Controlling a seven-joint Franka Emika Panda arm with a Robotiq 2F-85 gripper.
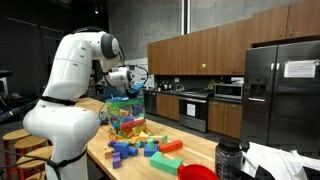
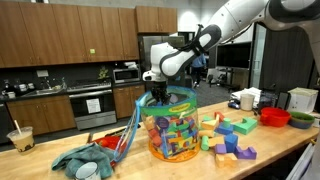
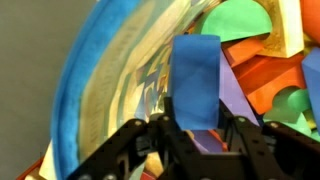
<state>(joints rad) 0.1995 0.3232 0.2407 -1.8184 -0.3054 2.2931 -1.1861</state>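
Your gripper (image 3: 195, 135) is pinching a blue block (image 3: 196, 75), its jaws pressed in on the block's lower end, at the mouth of the clear jar (image 3: 85, 95) with the blue rim. The block is looking stiff, light and smooth-faced, so I judge it is liable to slip or pivot if squeezed near an edge. Gripping across its 2 flat faces, near the middle, is looking safest. More blocks are lying packed below it. In an exterior view the jar is standing upright on the wooden counter (image 2: 285, 150), with loose blocks (image 2: 228, 140) lying beside it, a teal cloth (image 2: 85, 158) on its other side and a red bowl (image 2: 275, 117) further along. Dark wood cabinets (image 1: 200, 50) and a steel fridge (image 1: 285, 95) are lining the kitchen behind.
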